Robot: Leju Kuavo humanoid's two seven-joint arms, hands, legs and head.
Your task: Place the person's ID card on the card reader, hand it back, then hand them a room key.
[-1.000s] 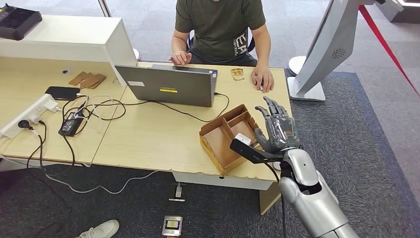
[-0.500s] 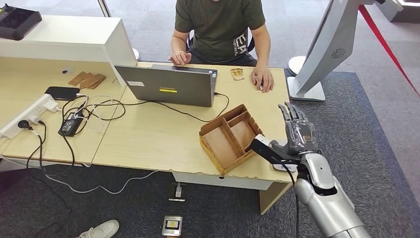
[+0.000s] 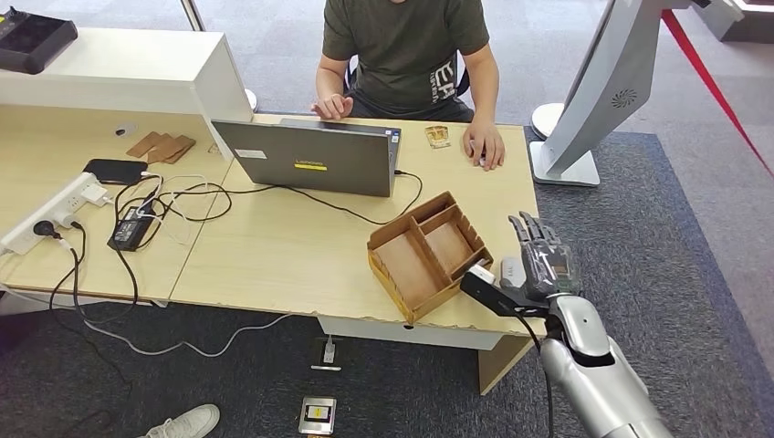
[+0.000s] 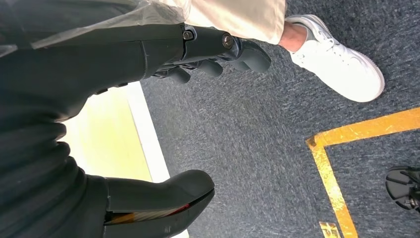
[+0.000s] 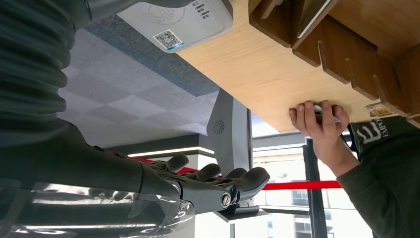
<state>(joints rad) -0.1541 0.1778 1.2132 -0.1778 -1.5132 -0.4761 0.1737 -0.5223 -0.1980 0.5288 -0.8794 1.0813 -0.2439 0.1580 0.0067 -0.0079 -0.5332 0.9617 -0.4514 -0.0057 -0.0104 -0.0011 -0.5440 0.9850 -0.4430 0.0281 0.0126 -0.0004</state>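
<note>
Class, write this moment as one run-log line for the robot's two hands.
right hand: open, beside wooden tray, above card reader | left hand: open, hanging over floor | person's hand: on desk

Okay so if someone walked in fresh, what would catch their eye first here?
Probably the robot's dark grey right hand, fingers spread, hovering at the desk's right edge beside the brown divided tray. Next, the person in a dark green shirt across the desk, one hand at the grey laptop.
</note>
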